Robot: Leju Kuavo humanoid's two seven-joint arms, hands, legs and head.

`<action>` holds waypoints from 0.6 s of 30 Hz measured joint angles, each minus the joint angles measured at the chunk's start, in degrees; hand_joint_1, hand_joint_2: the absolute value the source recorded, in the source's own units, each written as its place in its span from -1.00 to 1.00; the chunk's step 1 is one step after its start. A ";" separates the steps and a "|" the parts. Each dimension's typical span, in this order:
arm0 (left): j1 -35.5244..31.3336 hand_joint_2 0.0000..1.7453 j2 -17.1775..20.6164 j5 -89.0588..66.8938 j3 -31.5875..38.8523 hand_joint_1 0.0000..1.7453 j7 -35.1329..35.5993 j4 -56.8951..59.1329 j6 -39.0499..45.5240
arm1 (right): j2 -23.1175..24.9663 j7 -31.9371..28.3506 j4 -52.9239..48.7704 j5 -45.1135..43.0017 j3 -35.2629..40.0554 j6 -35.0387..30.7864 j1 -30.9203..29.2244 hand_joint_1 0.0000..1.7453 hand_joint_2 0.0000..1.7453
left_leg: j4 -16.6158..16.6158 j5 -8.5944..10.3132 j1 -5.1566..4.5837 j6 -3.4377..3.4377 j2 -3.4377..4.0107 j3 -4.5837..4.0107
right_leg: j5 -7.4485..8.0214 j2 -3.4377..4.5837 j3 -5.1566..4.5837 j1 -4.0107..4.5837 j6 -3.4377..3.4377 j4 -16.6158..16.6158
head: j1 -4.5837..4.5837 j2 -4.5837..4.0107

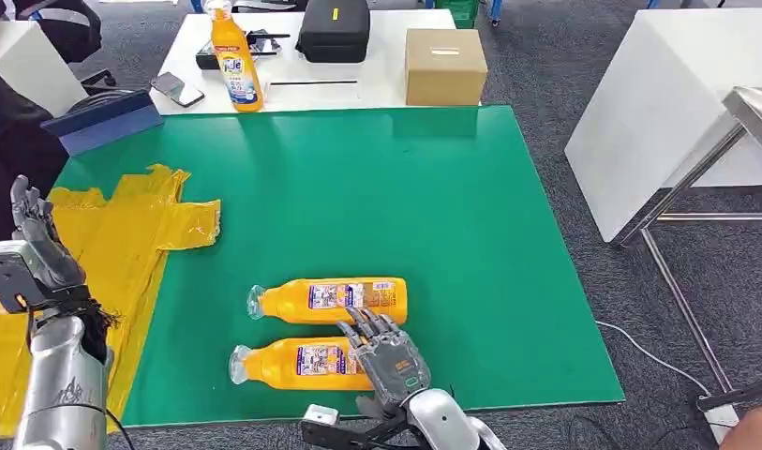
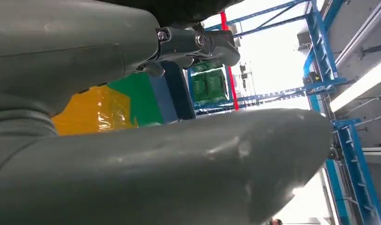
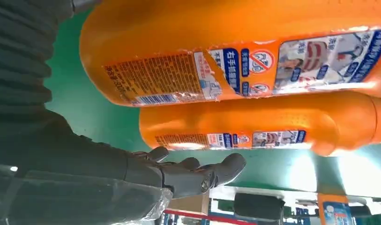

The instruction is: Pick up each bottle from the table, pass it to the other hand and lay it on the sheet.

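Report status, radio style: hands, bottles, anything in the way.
Right hand open, over near bottle, not gripping. Left hand open, raised over yellow sheet. Far bottle lies alongside, close. Third bottle upright on white table.

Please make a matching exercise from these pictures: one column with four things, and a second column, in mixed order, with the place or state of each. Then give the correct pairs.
Things
1. upright orange bottle
2. cardboard box
3. yellow sheet
4. right hand

Places or states
A. crumpled over the left edge of the green mat
B. on the white table, near the mat's far right corner
C. over the base end of the nearer lying bottle
D. standing on the white table, beside a phone

Pairs: 1-D, 2-B, 3-A, 4-C
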 measured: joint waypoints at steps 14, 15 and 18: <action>0.20 -1.00 0.74 1.03 0.11 -1.00 -0.09 0.33 -0.35 | 0.00 -1.01 4.11 0.31 -0.68 -1.25 0.65 -1.00 1.00 | 0.00 0.00 0.00 0.00 -0.01 -0.01 | 0.00 0.00 0.01 0.00 0.00 0.00 | 0.00 0.00; 0.22 -1.00 0.74 1.03 0.13 -1.00 -0.09 0.33 -0.35 | 0.00 -1.01 4.22 0.31 -0.72 -1.27 0.65 -1.00 1.00 | 0.00 0.00 0.00 0.00 -0.01 -0.01 | 0.00 0.00 0.01 0.00 0.00 0.00 | 0.00 0.00; 0.32 -1.00 0.77 1.03 0.13 -1.00 -0.09 0.35 -0.37 | 0.00 -1.01 4.63 0.31 -0.83 -1.31 0.69 -1.00 1.00 | 0.00 0.00 0.00 0.00 0.00 0.00 | 0.00 0.00 0.01 0.00 0.00 0.00 | 0.00 0.00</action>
